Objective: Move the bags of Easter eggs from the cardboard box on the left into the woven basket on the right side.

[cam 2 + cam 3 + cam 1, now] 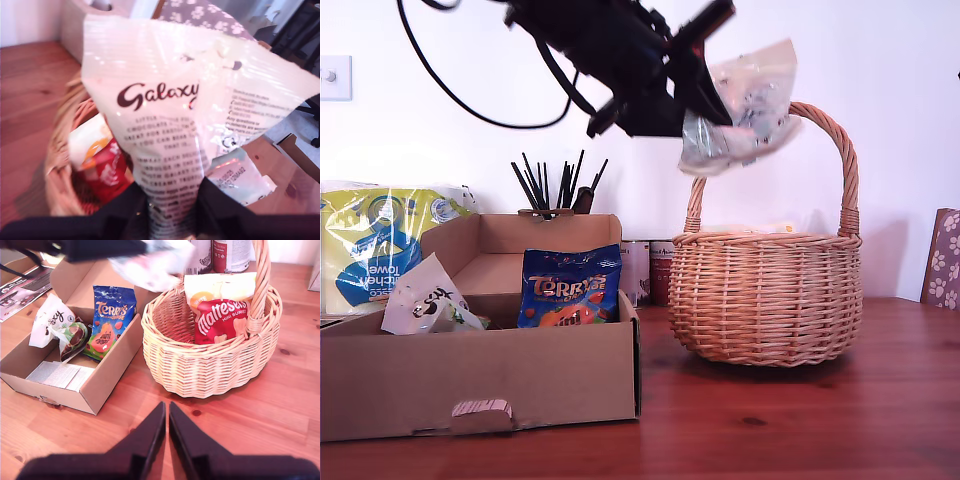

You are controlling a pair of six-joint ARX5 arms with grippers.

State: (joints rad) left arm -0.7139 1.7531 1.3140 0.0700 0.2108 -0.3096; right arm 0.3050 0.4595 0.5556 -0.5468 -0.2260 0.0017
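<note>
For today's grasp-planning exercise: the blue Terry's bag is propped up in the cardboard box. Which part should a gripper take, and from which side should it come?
Take the Terry's bag by its crimped top edge, coming down from above. It leans nearly upright against the cardboard box's back wall, so that edge stands free above the rim, while the box walls probably block a side approach. A white Galaxy bag sits beside it, so stay over the blue one.

A plain white wall [900, 60] fills the background, evenly and brightly lit, with a white switch plate [334, 77] at the exterior view's left edge. The desk [800, 420] is reddish-brown wood with visible grain and dark knots. At the exterior view's right edge stands a grey cushion with white paw prints [944, 258], against the wall.
</note>
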